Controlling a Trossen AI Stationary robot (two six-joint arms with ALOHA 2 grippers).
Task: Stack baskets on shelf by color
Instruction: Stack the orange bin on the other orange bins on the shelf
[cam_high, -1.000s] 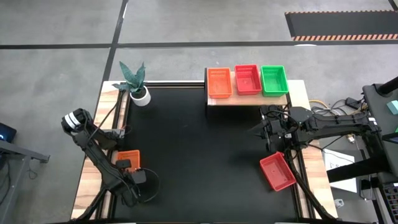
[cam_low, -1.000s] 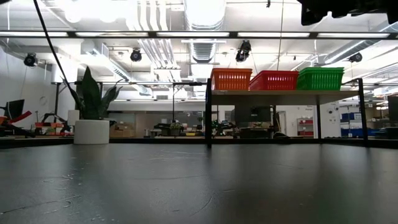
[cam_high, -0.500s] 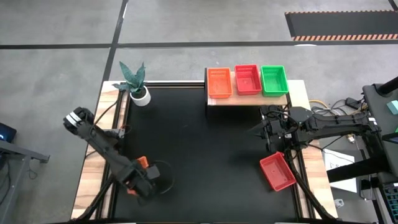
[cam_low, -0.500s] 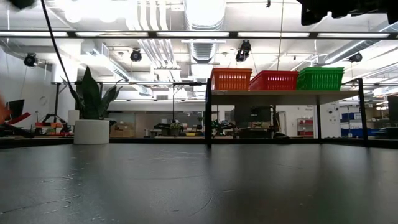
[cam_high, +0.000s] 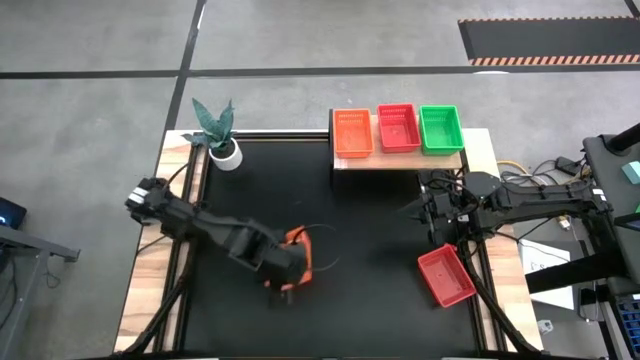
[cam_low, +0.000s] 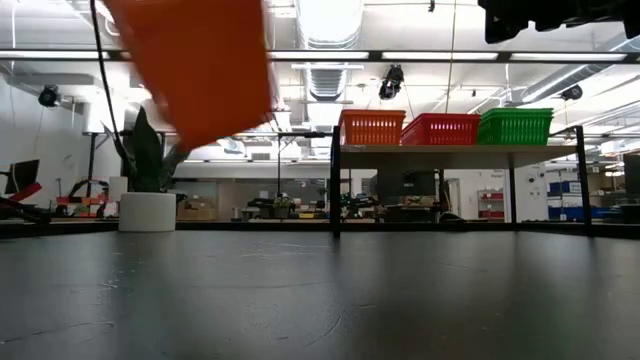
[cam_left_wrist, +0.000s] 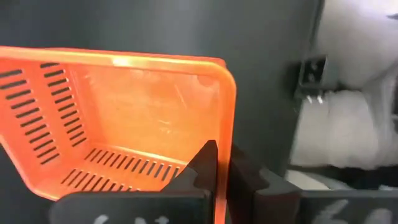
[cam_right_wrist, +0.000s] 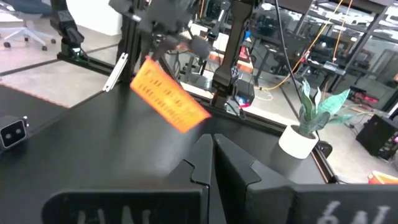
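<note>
My left gripper (cam_high: 291, 270) hangs over the table's near middle, shut on an orange basket (cam_high: 299, 254). That basket also shows in the left wrist view (cam_left_wrist: 124, 130), high in the low view (cam_low: 195, 65), and in the right wrist view (cam_right_wrist: 169, 102). The wooden shelf (cam_high: 478, 150) at the far right carries orange (cam_high: 352, 133), red (cam_high: 397, 128) and green (cam_high: 441, 128) baskets. A red basket (cam_high: 446, 276) lies flat on the table near its right edge. My right gripper (cam_high: 424, 210) waits above the table's right side, shut and holding nothing. My left gripper holds the orange basket by one side wall (cam_left_wrist: 228, 124), a little way from a corner. One finger (cam_left_wrist: 202, 165) is inside the basket and the other outside. The fingers slant down from above. The basket is lifted clear of the table and hangs tilted.
A white pot with a green plant (cam_high: 222, 148) stands at the table's far left corner. Bare black tabletop (cam_high: 350, 220) lies between the held basket and the shelf. A wooden strip (cam_high: 150, 290) runs along the table's left edge.
My left gripper has swung from the table's near left corner toward the near middle and has risen. The orange basket, which lay at the left edge, has come with it and is now lifted clear and tilted.
</note>
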